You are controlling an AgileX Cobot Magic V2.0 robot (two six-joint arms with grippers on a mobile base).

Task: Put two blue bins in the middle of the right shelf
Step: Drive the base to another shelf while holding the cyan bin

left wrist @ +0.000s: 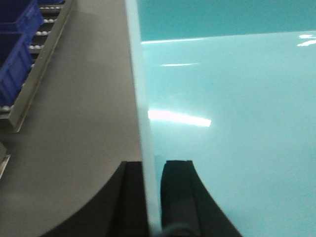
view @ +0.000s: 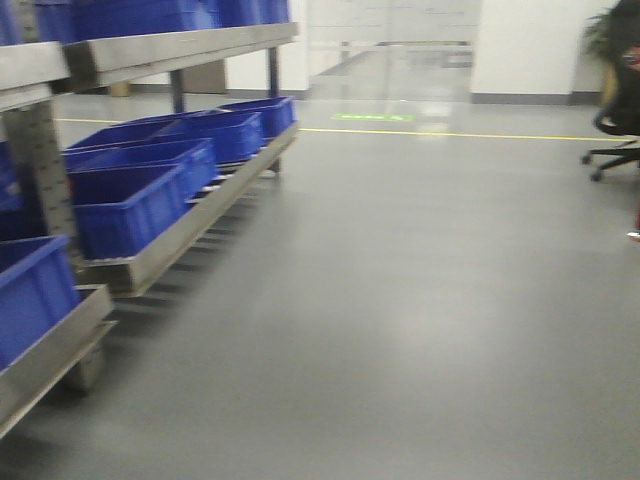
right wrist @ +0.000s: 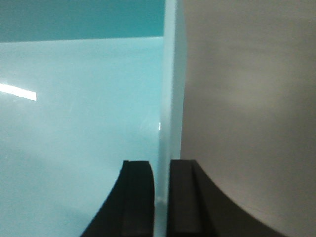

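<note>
A pale light-blue bin (left wrist: 232, 123) fills most of the left wrist view, its inside floor and far wall showing. My left gripper (left wrist: 152, 165) is shut on its left rim (left wrist: 140, 98), one finger outside, one inside. In the right wrist view the same kind of pale blue bin (right wrist: 74, 123) fills the left half. My right gripper (right wrist: 161, 165) is shut on its right rim (right wrist: 173, 74). I cannot tell whether one bin or two nested bins are held. Neither bin nor gripper shows in the front view. The right shelf is out of view.
A metal shelf rack (view: 180, 235) runs along the left, its low level holding several dark royal-blue bins (view: 135, 195), more on the level above (view: 150, 15). Grey floor (view: 420, 300) stretches ahead to a yellow line (view: 450, 133). An office chair (view: 615, 120) stands far right.
</note>
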